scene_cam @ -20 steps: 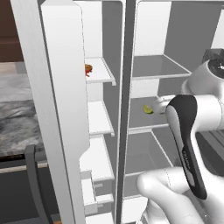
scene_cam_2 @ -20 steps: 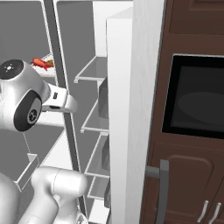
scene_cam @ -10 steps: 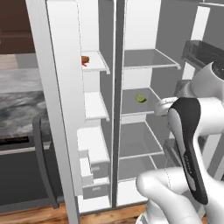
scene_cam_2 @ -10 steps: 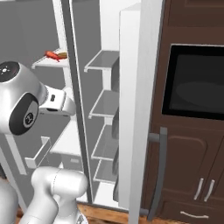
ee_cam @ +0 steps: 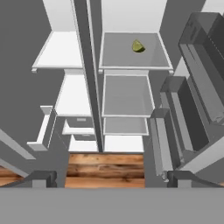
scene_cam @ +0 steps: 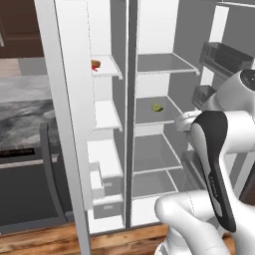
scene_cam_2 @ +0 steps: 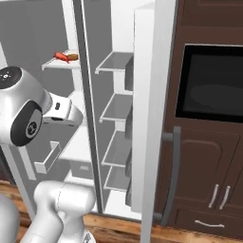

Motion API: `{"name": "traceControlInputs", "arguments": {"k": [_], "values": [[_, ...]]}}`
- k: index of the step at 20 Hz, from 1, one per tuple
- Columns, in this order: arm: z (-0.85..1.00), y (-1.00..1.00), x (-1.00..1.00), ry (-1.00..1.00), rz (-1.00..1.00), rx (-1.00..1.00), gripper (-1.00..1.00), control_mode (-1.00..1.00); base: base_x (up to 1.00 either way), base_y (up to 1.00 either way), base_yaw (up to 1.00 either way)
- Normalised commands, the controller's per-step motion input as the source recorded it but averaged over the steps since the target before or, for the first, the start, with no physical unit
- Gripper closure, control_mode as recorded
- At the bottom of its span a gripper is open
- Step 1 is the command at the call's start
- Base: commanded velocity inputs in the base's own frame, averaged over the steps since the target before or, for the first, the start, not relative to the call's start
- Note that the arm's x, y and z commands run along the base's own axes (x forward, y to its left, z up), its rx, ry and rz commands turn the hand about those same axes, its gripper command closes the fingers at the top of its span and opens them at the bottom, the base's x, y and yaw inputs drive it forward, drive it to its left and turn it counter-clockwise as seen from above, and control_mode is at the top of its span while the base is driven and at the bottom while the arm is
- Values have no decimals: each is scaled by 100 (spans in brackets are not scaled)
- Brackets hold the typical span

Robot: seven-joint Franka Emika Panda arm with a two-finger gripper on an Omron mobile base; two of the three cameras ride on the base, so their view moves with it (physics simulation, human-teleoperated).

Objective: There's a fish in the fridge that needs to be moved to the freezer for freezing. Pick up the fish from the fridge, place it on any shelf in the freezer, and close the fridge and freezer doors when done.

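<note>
Change since before: your whole view has slid sideways and drawn back, so the base has moved; the shelves and their contents have not shifted.
Claw: the gripper (ee_cam: 111, 177) is spread wide and holds nothing. It looks down past the shelf fronts toward the wooden floor (ee_cam: 107, 164).
Arm: it stands between the two open doors, with its elbow just beside the fridge door's bins (scene_cam: 225, 56).
Freezer door: the freezer door (scene_cam: 67, 124) stands open on your left, its dark handle (scene_cam: 48, 172) low and close to the base.
Fridge door: the fridge door (scene_cam_2: 154, 114) stands open on your right, its handle (scene_cam_2: 172, 175) facing the brown cabinets.
Fridge: the fridge (scene_cam: 164, 62) holds a yellow-green fruit (scene_cam: 157, 107) on its middle shelf.
Fish: the fish (scene_cam: 94, 65) lies on an upper shelf of the freezer (scene_cam: 107, 114), touching or just beside a brown lump (scene_cam_2: 72, 57). The moving step looks done, and both doors are left to close.
Risk, arm: swinging the fridge door shut while the elbow sits inside its arc would jam the door on the arm.
Risk, push: pressing near the hinge, or on a bin rather than the flat panel, could let the open fingers slip or snag.
Risk, freezer: a hard slam might jolt the fish off its shelf.
</note>
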Motion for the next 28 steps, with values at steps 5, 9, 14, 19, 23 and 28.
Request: {"name": "traceControlInputs", "arguments": {"k": [5, 9, 14, 19, 23, 28], "values": [[0, 0, 0, 0, 0, 0, -100, 100, -36, 0, 0], [0, 0, 0, 0, 0, 0, -100, 100, -21, 0, 0], [0, 0, 0, 0, 0, 0, -100, 100, -29, 0, 0], [0, 0, 0, 0, 0, 0, -100, 100, -44, 0, 0], [0, 0, 0, 0, 0, 0, -100, 100, -28, 0, 0], [0, 0, 0, 0, 0, 0, -100, 100, -14, 0, 0]]}}
